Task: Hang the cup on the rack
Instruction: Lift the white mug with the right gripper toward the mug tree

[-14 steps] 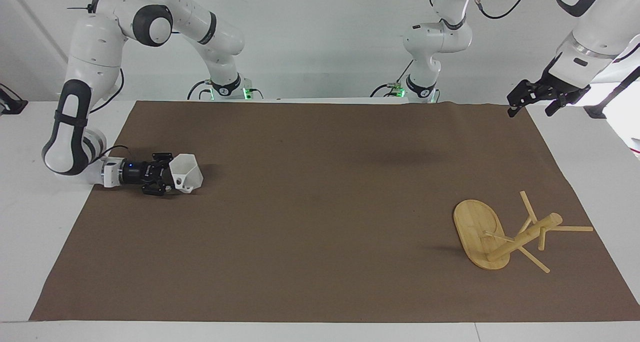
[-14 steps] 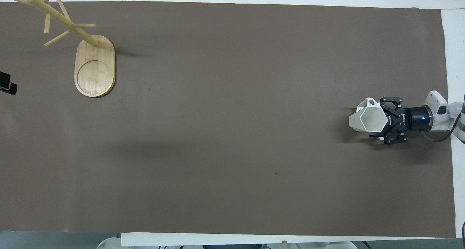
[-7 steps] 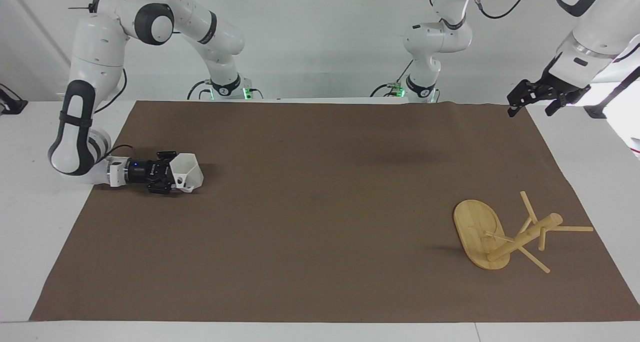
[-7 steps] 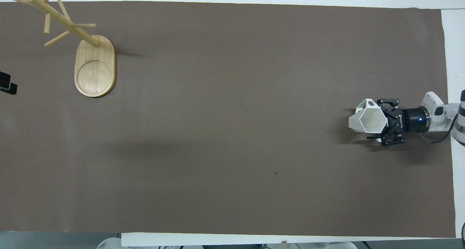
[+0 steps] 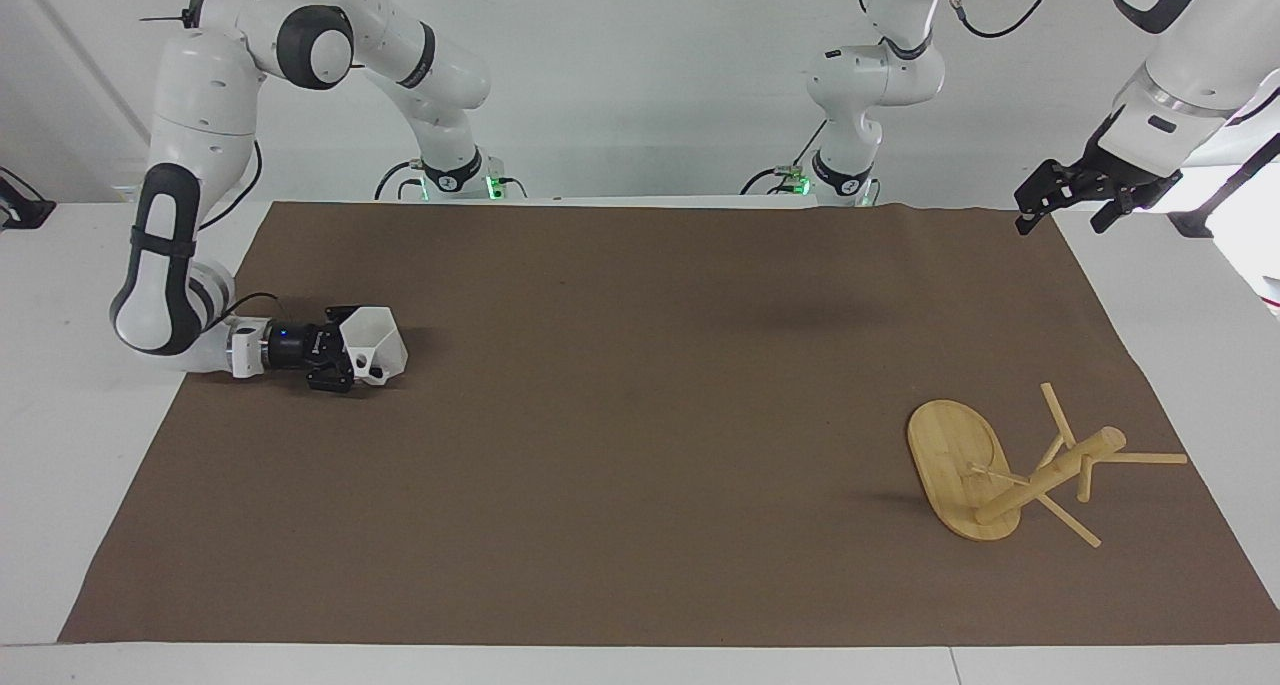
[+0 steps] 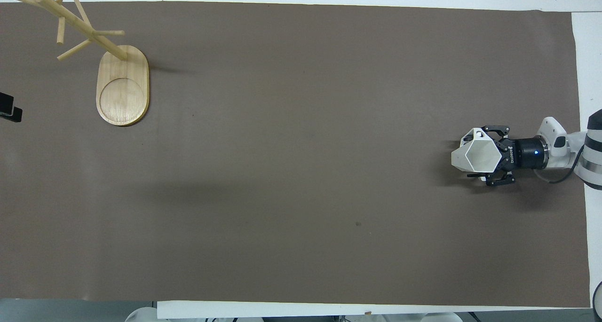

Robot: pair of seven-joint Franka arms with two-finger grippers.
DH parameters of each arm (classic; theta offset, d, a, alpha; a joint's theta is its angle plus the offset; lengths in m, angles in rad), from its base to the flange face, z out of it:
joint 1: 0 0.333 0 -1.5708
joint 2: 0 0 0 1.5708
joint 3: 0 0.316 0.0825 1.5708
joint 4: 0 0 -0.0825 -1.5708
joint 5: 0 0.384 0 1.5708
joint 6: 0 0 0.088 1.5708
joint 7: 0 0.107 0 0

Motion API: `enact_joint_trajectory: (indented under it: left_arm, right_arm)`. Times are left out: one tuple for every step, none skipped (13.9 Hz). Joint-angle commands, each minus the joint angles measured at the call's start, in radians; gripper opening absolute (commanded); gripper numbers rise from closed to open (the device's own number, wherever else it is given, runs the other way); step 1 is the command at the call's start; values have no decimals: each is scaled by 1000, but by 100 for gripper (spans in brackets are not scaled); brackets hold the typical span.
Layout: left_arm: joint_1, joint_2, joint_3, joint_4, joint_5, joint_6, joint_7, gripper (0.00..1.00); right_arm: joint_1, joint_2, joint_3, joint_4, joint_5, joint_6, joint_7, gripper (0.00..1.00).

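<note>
At the same height as a second ago, the right gripper straddles the faceted white cup, jaws wide for grasping, well apart from the bamboo mug tree; the left gripper waits open.

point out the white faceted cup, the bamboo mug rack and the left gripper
small matte white faceted cup [image 6: 477,156]: overhead view, inside its hexagonal rim.
light bamboo mug rack [image 5: 955,465]: facing view, bare part of its flat oval base.
black left gripper [image 5: 1062,211]: facing view, midway between its fingertips.

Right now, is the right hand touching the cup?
Cannot tell. In the overhead view the right hand has its fingers on either side of the cup, but neither view plainly shows contact or a gap.
</note>
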Motion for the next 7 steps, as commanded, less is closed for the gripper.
enact_joint_trajectory:
  left_arm:
    - [5, -27, 3, -31, 1, 11, 9, 100]
    - [-1, -27, 0, -31, 1, 6, 9, 100]
    - [-6, -29, 1, -31, 1, 5, 9, 100]
    - [-6, -27, 1, -31, 1, 9, 9, 100]
    - [-4, -29, 1, -31, 1, 6, 9, 100]
    - [0, -27, 1, -31, 1, 6, 9, 100]
    - [3, -27, 1, -31, 1, 6, 9, 100]
  right_arm:
    - [26, -30, 0, -31, 23, 24, 6, 77]
    - [27, -31, 0, -31, 26, 25, 9, 54]
    - [33, -31, 0, -30, 41, 25, 12, 37]
    - [64, -36, 0, -30, 63, 27, 34, 25]
    - [85, -50, 0, -27, 81, 40, 57, 19]
    - [125, -89, 0, -31, 98, 71, 99, 19]
    - [176, -126, 0, -33, 135, 102, 149, 19]
